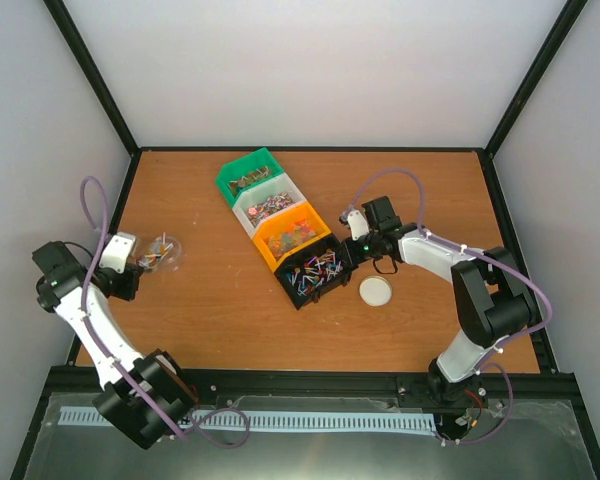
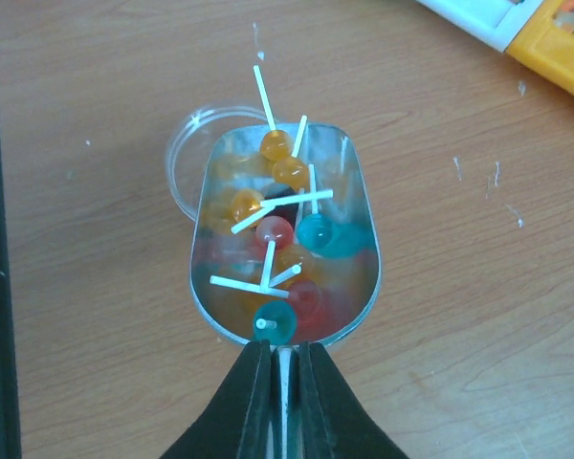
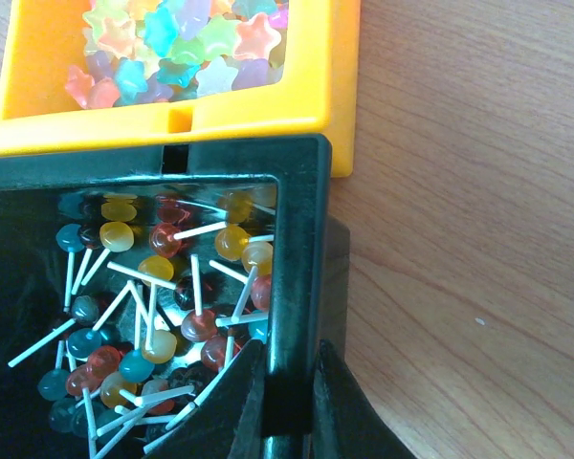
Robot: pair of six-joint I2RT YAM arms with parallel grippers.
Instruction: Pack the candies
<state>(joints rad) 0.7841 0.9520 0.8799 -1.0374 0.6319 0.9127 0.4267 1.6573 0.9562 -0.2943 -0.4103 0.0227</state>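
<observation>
2 arms [image 1: 92, 318] [image 1: 467, 278] bent low: end effectors [image 2: 285, 349] [image 3: 289, 373] on scoop [image 2: 356, 191], black bin [image 3: 301, 191].

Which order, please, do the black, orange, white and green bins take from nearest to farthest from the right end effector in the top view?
1. The black bin, its right wall between the fingers of the right end effector.
2. The orange bin, next along the row, up and to the left.
3. The white bin, beyond the orange one.
4. The green bin, at the row's far end.

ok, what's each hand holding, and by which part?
Left hand grips the metal scoop by its handle; the scoop is loaded with lollipops. Right hand pinches the black bin by one wall, at the rim.
</observation>
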